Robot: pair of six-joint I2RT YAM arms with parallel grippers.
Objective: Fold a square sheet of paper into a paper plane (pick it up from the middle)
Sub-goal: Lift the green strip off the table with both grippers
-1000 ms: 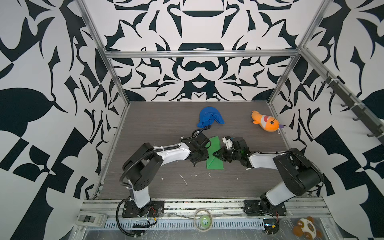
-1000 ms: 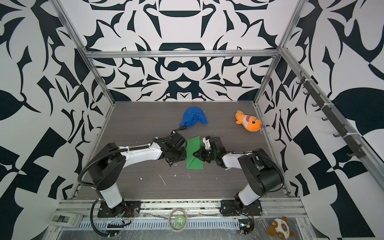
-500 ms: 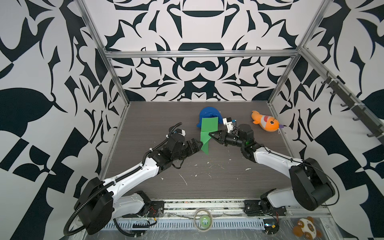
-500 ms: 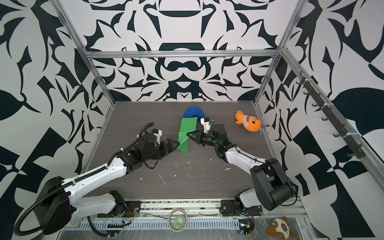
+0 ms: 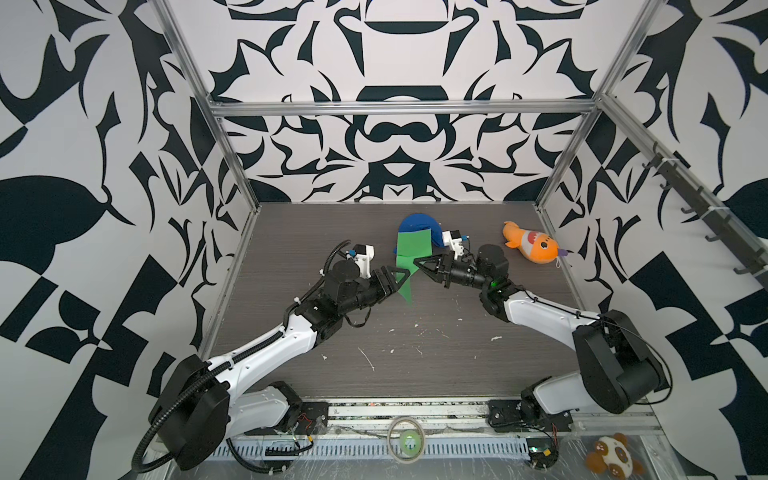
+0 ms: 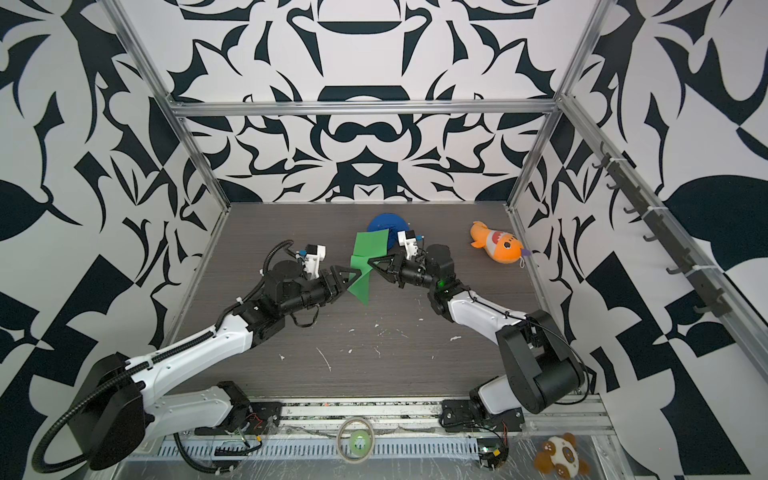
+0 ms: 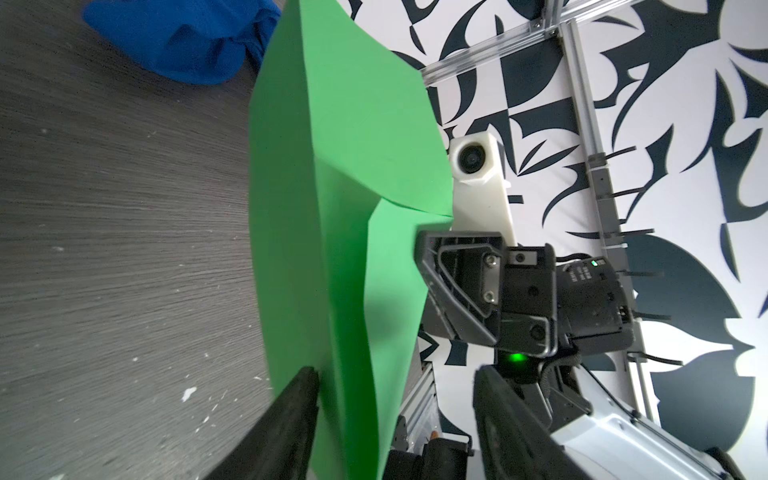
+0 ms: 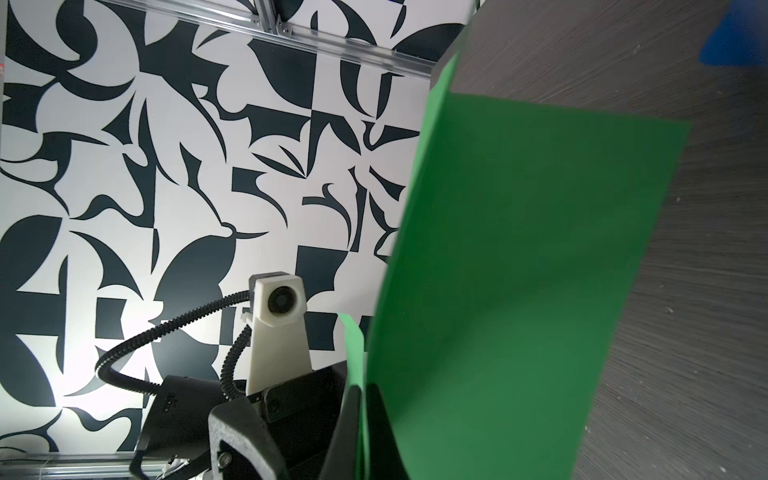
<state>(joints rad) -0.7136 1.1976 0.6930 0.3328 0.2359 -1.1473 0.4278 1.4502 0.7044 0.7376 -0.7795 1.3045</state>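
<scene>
- Right gripper (image 5: 417, 262) is pinching the green sheet of paper (image 5: 411, 248) by one edge with its jaws closed tight on it, and is holding it up off the table (image 5: 415, 353).
- Left gripper (image 5: 398, 273) is reaching in from the opposite side with its jaws standing partly apart and clamping nothing. In the left wrist view the sheet (image 7: 332, 166) is passing between its fingers (image 7: 299, 399), lying close against one and well clear of the other.
- Between the two grippers the sheet is standing roughly on edge in the air over the back middle of the table, and it is creased, with one flap bending away from the main panel.
- In both top views its upper part is overlapping the blue cloth lump (image 5: 415, 220), which is lying on the table behind it.
- An orange plush fish (image 5: 532, 247) is lying well apart, near the right wall.
</scene>
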